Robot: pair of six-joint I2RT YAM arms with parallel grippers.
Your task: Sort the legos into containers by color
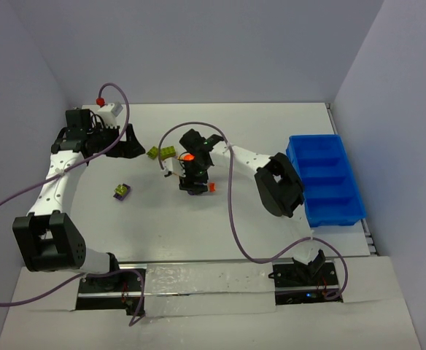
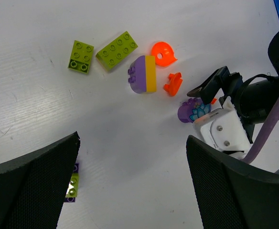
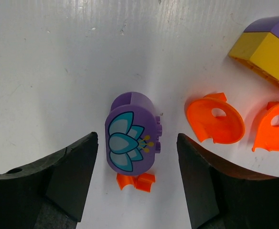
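My right gripper [image 3: 137,145] is open and low over the table, its fingers either side of a purple rounded piece with a flower print [image 3: 132,131], not touching it. A small orange piece [image 3: 136,181] lies against that piece. Two rounded orange pieces [image 3: 215,119] [image 3: 274,126] and a purple-and-yellow brick [image 3: 271,43] lie behind it. In the left wrist view, two lime-green bricks [image 2: 80,56] [image 2: 117,49] lie further off, and a small purple-and-green piece [image 2: 72,183] sits by my left finger. My left gripper [image 2: 132,186] is open and empty. The blue tray [image 1: 326,179] stands at the right.
The right arm's wrist and purple cable [image 2: 254,105] sit close to the cluster of pieces. The blue tray's compartments look empty in the top view. White walls close in the table at the back and sides.
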